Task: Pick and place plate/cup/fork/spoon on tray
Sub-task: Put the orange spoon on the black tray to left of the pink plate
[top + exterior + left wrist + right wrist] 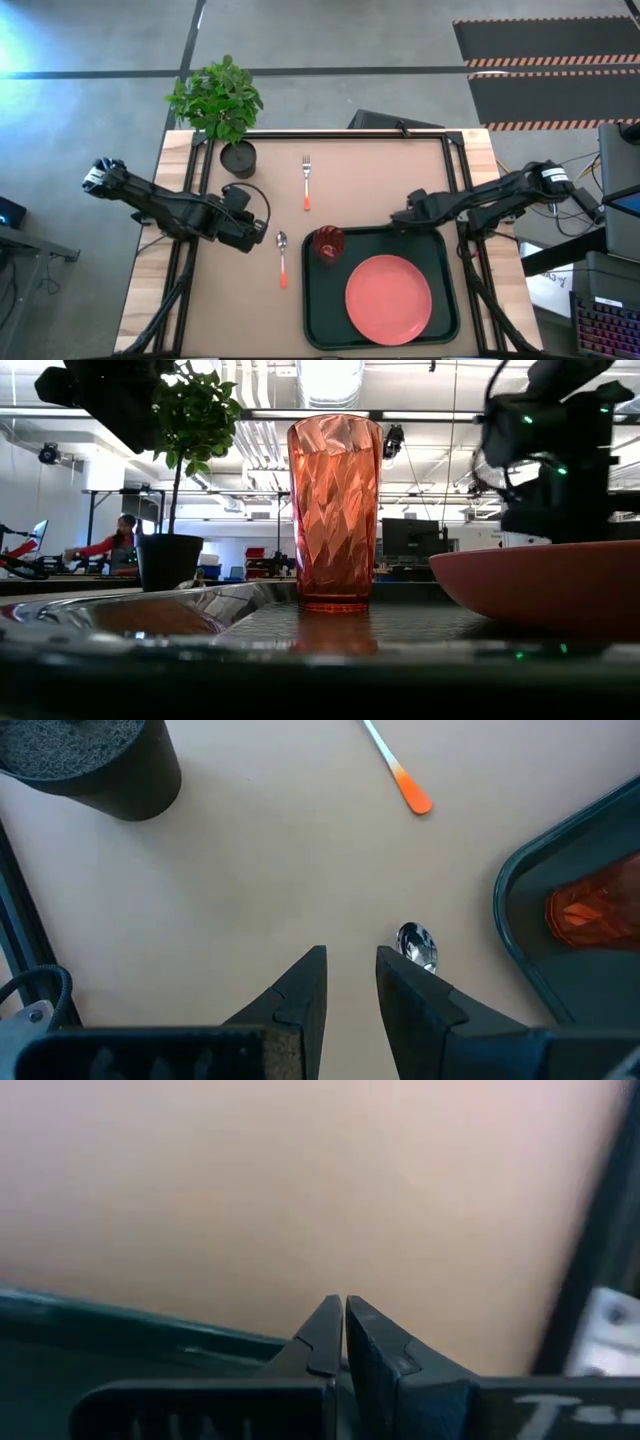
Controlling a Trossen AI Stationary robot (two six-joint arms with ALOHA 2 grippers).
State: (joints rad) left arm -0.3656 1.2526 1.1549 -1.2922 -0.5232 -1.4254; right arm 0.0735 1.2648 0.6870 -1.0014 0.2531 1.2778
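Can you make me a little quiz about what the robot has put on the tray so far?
1. True or false: the cup stands on the tray.
2. Which is nearest the left gripper? A the fork, B the spoon, C the plate.
3. Fill in: the two things still lying on the table are the fork and the ____.

Key
1. True; it stands upright in the tray's corner, beside the plate.
2. B; the spoon's bowl lies just ahead of the open fingers.
3. Spoon. The right gripper, fingers together, is at the tray's far edge.
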